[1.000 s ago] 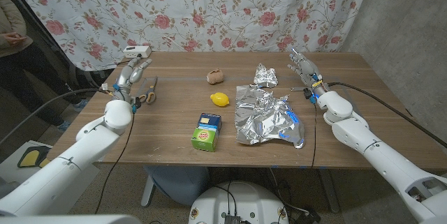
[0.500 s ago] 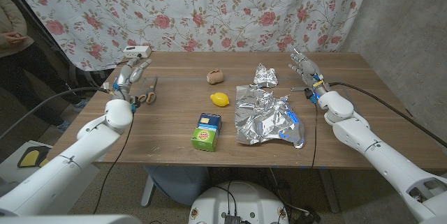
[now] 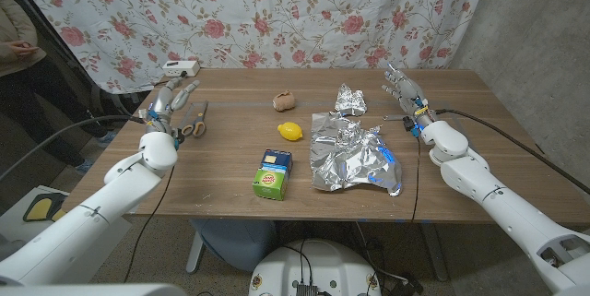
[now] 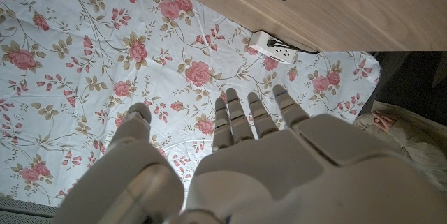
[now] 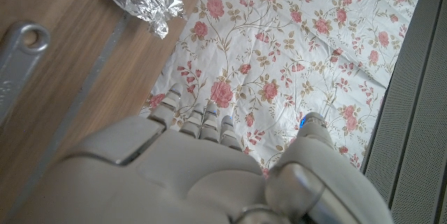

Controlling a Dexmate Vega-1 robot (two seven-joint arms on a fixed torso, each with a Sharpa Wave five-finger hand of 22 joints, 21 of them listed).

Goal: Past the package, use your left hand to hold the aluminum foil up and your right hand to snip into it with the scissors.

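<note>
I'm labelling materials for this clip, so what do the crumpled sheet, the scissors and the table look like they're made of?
The crumpled sheet looks like thin aluminum foil: bright silver, mirror-like, sharply creased. The scissors appear to have dull grey metal blades and tan handles, probably plastic; too small to be sure. The table looks like brown wood or wood-grain laminate, with a matte, streaked finish.

Even, soft indoor light — sharp frames, faint shadows, foil (image 3: 355, 153) glinting.
</note>
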